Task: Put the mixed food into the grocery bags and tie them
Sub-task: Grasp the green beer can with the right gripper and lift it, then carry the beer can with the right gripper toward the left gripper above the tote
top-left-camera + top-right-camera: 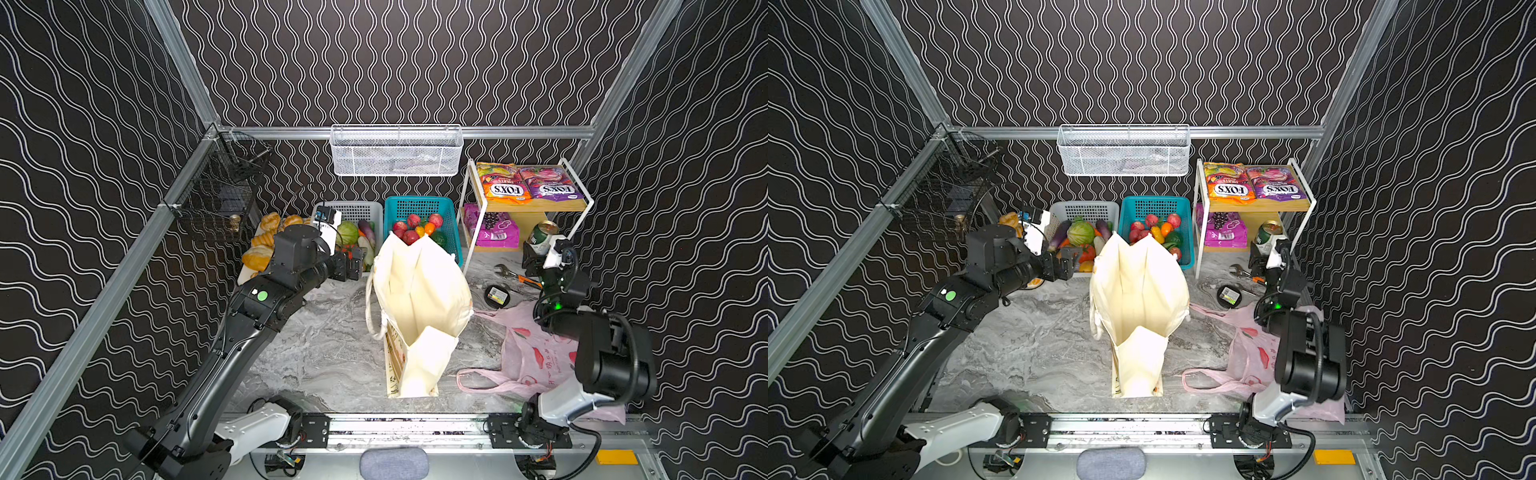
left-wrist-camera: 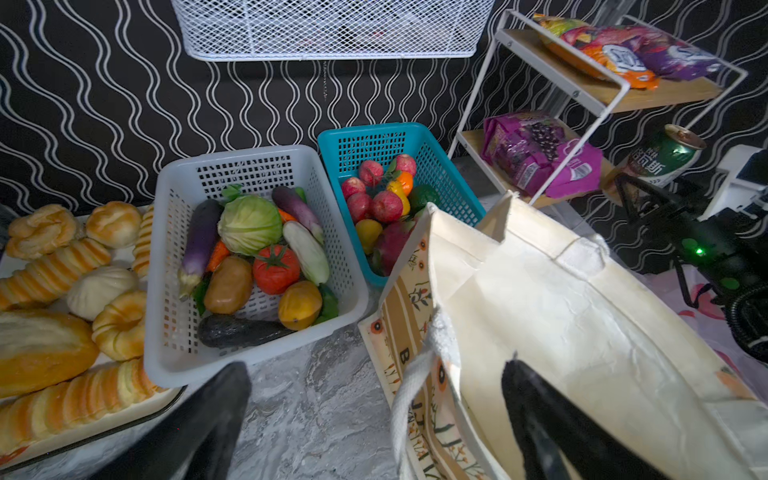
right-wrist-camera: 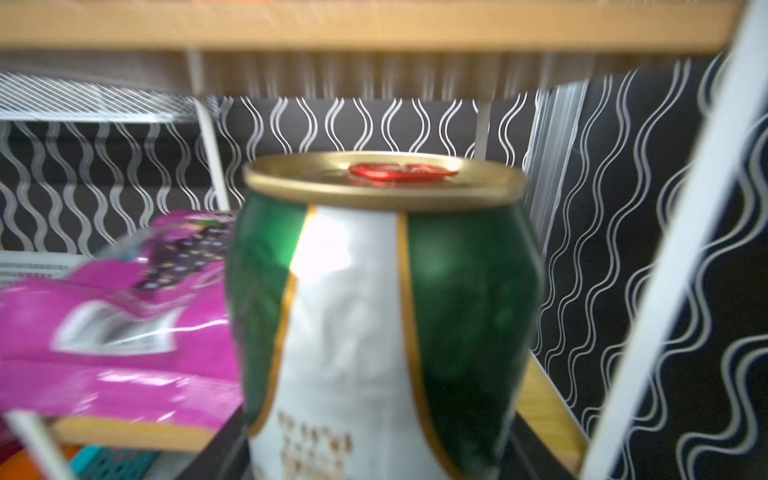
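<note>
Right pincer (image 1: 536, 252) is on the green drink can (image 3: 374, 311), right of frame at the rack (image 1: 540, 205). The can is tilted with jaws either side, and it's clamped. Left pincer (image 1: 352, 266) is wide open and empty beside the tote (image 1: 419, 291). We reckon it's there to steady the tote's mouth.

Left end effector (image 2: 376, 372) wide open
</note>
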